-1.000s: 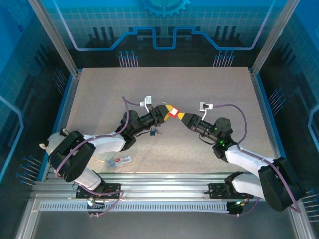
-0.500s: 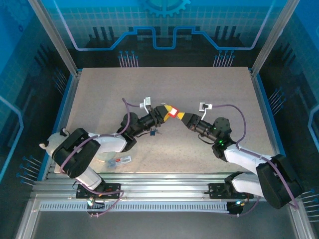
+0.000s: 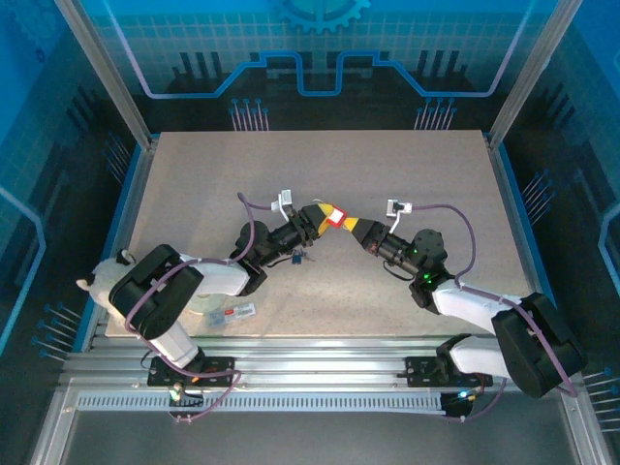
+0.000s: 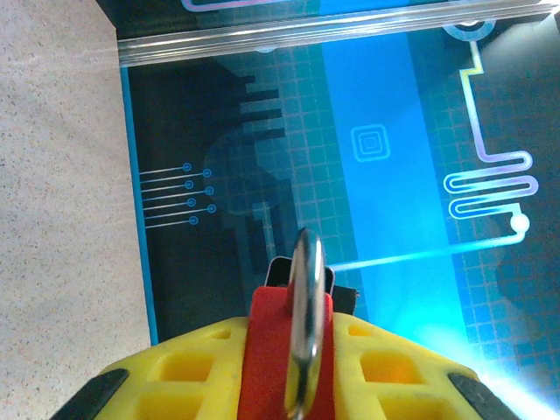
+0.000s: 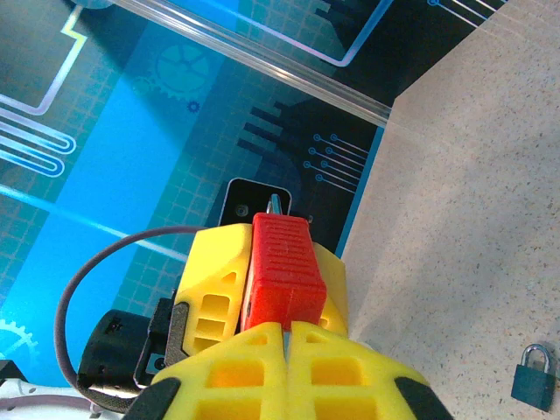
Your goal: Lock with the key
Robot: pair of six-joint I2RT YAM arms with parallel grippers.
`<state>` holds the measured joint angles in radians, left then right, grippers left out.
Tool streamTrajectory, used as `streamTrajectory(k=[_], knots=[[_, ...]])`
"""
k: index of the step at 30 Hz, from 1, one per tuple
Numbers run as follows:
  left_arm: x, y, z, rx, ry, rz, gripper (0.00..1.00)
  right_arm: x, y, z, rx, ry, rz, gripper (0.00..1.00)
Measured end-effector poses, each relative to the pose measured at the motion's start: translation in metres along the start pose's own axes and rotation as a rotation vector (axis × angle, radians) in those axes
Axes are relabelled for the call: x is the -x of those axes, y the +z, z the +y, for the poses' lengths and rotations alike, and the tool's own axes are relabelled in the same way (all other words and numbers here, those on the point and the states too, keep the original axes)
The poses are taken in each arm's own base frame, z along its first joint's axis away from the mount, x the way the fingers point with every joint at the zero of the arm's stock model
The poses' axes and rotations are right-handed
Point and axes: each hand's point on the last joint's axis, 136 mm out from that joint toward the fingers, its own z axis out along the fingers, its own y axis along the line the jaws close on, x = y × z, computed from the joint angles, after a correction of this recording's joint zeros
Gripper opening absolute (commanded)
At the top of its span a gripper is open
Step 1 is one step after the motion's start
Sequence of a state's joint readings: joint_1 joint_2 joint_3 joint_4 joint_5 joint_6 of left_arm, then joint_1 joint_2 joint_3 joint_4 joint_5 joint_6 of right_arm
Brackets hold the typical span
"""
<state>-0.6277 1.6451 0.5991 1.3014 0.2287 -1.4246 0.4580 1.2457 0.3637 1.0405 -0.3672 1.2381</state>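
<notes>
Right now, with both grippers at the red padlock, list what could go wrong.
1. The left gripper clamps the red padlock; twisting from the right gripper, shut just behind it, could wrench it loose and drop it onto the table.
2. The key is hidden, so a misaligned turn may jam.

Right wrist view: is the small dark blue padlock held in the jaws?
No, the dark blue padlock rests on the table, apart from the jaws and the red lock.

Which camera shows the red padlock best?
The left wrist view: the red plastic padlock sits close up with its silver metal shackle edge-on. Right wrist shows its ribbed body; top external, a small red patch.
</notes>
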Motion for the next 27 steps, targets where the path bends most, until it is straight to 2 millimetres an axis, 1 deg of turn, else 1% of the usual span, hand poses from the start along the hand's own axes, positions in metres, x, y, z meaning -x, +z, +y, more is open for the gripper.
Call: streamTrajectory(k=[27], knots=[[0.0038, -0.0003, -0.0010, -0.004, 0.015, -0.017, 0.00, -0.0002, 0.0031, -0.0002, 0.011, -0.007, -0.019, 0.00]])
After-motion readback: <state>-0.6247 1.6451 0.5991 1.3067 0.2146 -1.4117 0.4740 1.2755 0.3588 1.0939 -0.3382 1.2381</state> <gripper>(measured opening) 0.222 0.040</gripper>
